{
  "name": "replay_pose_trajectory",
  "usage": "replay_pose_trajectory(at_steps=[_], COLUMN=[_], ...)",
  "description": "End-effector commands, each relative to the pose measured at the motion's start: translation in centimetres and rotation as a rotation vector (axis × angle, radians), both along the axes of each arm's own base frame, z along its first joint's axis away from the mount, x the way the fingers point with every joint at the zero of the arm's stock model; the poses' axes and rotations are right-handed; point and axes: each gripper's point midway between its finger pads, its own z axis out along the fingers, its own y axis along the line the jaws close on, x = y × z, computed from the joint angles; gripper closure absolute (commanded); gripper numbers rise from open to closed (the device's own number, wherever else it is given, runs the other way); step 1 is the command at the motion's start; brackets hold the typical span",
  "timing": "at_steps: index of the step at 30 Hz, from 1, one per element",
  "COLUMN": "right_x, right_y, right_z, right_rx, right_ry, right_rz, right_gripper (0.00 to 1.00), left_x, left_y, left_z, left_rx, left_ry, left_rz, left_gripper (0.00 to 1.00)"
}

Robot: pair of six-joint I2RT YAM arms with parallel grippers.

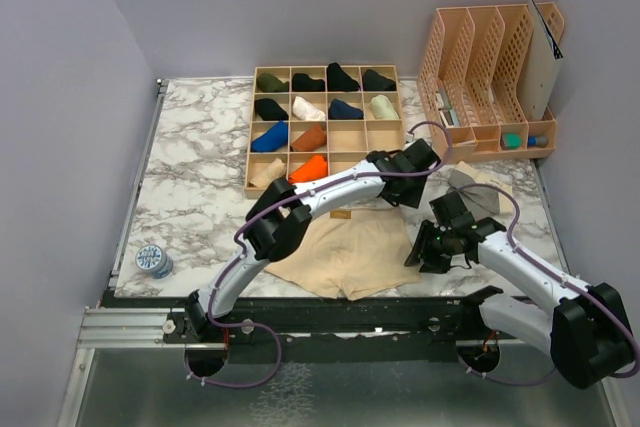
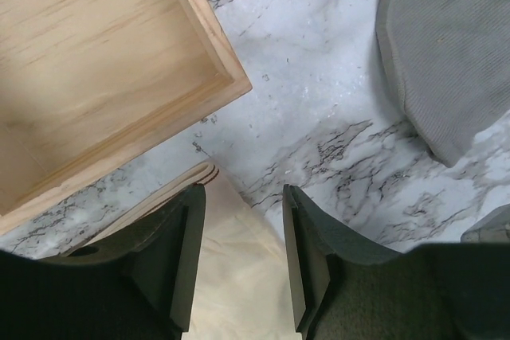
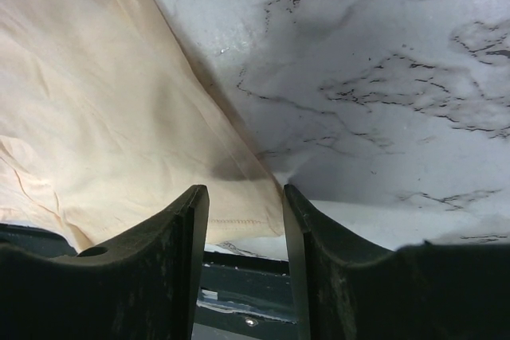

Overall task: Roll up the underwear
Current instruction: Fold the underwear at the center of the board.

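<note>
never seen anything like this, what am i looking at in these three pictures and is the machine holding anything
Two robot arms are bolted at the near edge of a marble table. The wide picture looks down from above and behind them; the other two come from a camera on each wrist, so the dark fingers at the bottom are that arm's own gripper. The left gripper is open over a corner of the beige underwear, spread flat beside a wooden tray of rolled cloths. The right gripper is open at another edge of the same garment. Neither seems to hold anything. A grey underwear lies nearby, with a peach file rack behind it.
</note>
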Motion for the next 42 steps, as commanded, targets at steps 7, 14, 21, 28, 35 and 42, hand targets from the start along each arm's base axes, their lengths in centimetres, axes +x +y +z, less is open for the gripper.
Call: replay_pose_trajectory(at_steps=[7,14,21,28,35,42], right_x=[-0.6,-0.9,-0.9,-0.5,-0.4,-0.2], right_y=[0.5,0.4,-0.4,-0.2,-0.1,-0.4], right_z=[-0.8,-1.5,-1.7,-1.0,-0.7,-0.2], right_rx=[0.031,0.02,-0.029,-0.015,-0.009,-0.023], right_ry=[0.023,0.05,0.058,0.027,0.018,0.005], right_rz=[0.041,0.056,0.047,0.042,0.043,0.027], right_gripper=[0.52,0.51,0.52,0.59,0.81,0.92], left_x=[-0.8,-0.7,-1.1,-0.8,-0.4,0.1], left_y=[1.1,1.3,1.2,1.0,0.5,0.0], left_z=[-3.7,-4.5,-5.0,-4.2,-2.9,-1.1], left_rx=[0.09,0.103,0.095,0.08,0.039,-0.024], left_ry=[0.052,0.059,0.089,0.075,0.064,0.045], left_rz=[-0.031,-0.024,-0.026,-0.019,-0.007,0.001], left_gripper=[0.52,0.52,0.57,0.72,0.86,0.95])
